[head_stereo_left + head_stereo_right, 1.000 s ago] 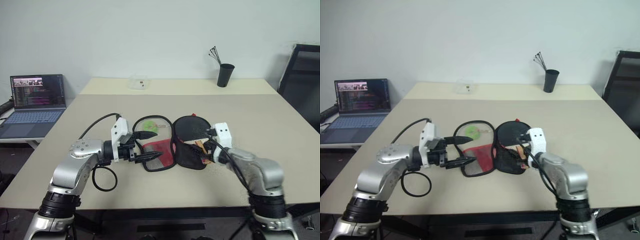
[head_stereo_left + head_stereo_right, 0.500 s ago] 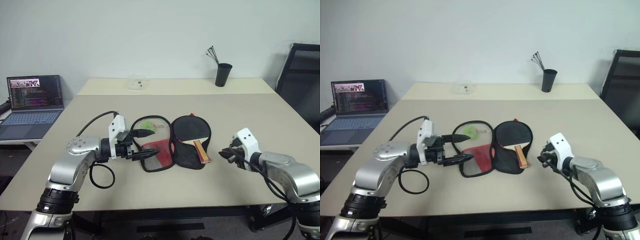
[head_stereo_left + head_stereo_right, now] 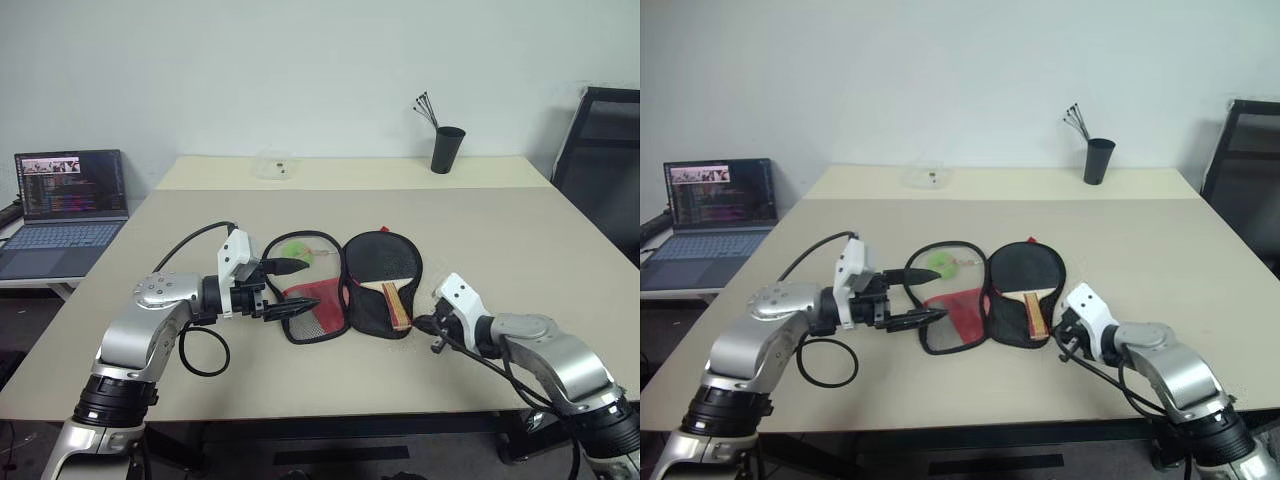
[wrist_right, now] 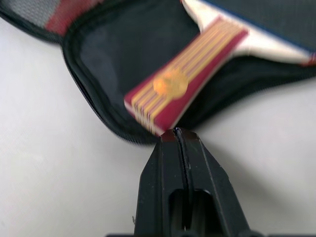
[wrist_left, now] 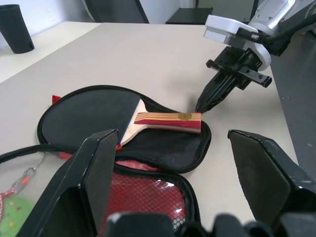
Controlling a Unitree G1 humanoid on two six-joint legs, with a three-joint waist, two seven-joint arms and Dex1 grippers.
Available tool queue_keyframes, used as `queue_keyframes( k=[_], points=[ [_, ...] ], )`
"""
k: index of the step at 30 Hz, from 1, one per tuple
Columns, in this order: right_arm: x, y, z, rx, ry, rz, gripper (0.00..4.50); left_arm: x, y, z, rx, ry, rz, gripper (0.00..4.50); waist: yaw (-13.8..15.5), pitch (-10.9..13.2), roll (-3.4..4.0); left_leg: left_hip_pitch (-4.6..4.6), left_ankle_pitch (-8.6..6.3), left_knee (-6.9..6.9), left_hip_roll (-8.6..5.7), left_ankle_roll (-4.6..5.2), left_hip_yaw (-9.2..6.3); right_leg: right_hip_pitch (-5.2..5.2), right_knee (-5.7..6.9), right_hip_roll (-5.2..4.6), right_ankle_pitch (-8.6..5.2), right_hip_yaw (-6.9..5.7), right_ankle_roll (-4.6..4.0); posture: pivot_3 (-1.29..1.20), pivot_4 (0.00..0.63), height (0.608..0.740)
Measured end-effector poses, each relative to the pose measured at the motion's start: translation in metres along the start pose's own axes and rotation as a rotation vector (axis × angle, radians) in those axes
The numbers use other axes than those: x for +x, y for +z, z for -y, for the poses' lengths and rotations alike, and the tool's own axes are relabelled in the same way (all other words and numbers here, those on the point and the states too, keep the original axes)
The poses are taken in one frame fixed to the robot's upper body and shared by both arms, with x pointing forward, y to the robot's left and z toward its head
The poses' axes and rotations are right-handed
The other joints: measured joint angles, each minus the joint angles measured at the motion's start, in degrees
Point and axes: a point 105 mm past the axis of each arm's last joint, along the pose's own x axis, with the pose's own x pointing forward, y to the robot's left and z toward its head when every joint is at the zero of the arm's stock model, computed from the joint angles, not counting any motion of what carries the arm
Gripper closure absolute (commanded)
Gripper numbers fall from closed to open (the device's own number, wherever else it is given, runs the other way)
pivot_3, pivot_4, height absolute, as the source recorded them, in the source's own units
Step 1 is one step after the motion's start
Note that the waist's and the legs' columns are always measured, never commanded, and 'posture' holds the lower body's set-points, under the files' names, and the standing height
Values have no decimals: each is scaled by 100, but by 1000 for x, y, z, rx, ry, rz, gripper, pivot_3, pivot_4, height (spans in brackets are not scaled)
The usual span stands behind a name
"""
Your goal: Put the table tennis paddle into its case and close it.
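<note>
The case point(image 3: 312, 312) lies unzipped and spread flat on the table, its red mesh half on the left and its black half point(image 5: 163, 143) on the right. The table tennis paddle point(image 3: 380, 258) rests inside the black half, black face up, with its striped wooden handle point(image 4: 185, 81) pointing at the near rim. My right gripper point(image 3: 420, 324) is shut, its tip at the case's rim just past the handle's end, holding nothing. My left gripper point(image 3: 298, 288) stands open over the left edge of the mesh half, one finger point(image 5: 94, 168) on each side.
A small green object point(image 3: 296, 250) sits in the mesh pocket. A black cup point(image 3: 448, 149) with sticks and a clear box point(image 3: 272, 165) stand at the table's far edge. A laptop point(image 3: 65, 205) is on a side table at left, a black chair point(image 3: 600, 140) at right.
My right gripper let go of the paddle's handle, pulled away to the right, shut, then came back low to the case's rim by the handle. The left gripper stayed put.
</note>
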Motion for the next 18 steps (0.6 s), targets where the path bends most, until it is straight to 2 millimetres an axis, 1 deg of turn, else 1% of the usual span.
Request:
queue_keyframes(
  k=[5,14,18],
  points=[
    [4,4,-6,14,17,13,4469,0,0,0,0,1,0,608,1,0,0,0,0,0,1,0,0,0,1,0,0,0,0,0,150,740],
    [14,11,-27,13,76,39,4469,0,0,0,-1,2,1,608,1,0,0,0,0,0,1,0,-1,0,3,0,1,-1,0,0,150,740],
    [12,11,-26,9,82,36,4469,0,-1,-1,-2,9,0,608,3,0,0,0,0,2,-1,0,0,0,2,-2,0,0,0,0,150,740]
  ],
)
